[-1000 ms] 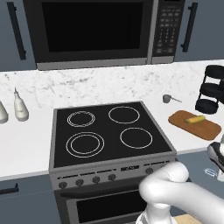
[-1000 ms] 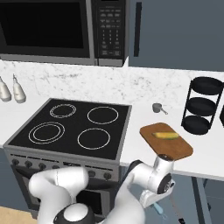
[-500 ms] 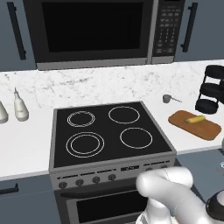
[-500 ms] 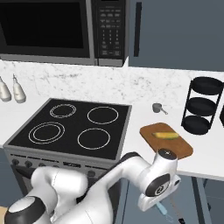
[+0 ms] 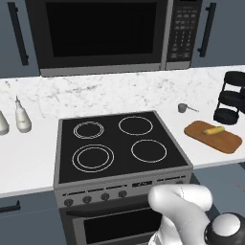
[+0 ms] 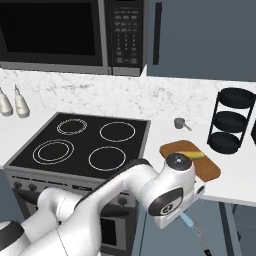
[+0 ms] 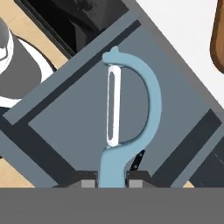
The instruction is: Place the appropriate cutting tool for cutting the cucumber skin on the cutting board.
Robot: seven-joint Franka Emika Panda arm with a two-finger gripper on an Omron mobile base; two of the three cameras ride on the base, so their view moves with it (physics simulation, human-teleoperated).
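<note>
While the peeler is already clamped by its light-blue handle between the tool's two dark tips, the placing itself is not yet done. The hand view has the peeler's silvery blade and curved blue frame pointing away from the hand, with an open grey drawer behind it and a sliver of the cutting board at the upper right corner. From the right base view the tool hangs low in front of the cabinets, below the edge of the bench, with the blue handle poking out beneath the arm's wrist. The cutting board lies on the bench to the right of the stove, and the cucumber rests on it toward the far side, near the black tiered rack. By my reckoning the pick-up is finished; what is left is to lift the peeler above bench height, carry it over the board, lower it onto a bare part beside the cucumber, and let go.
</note>
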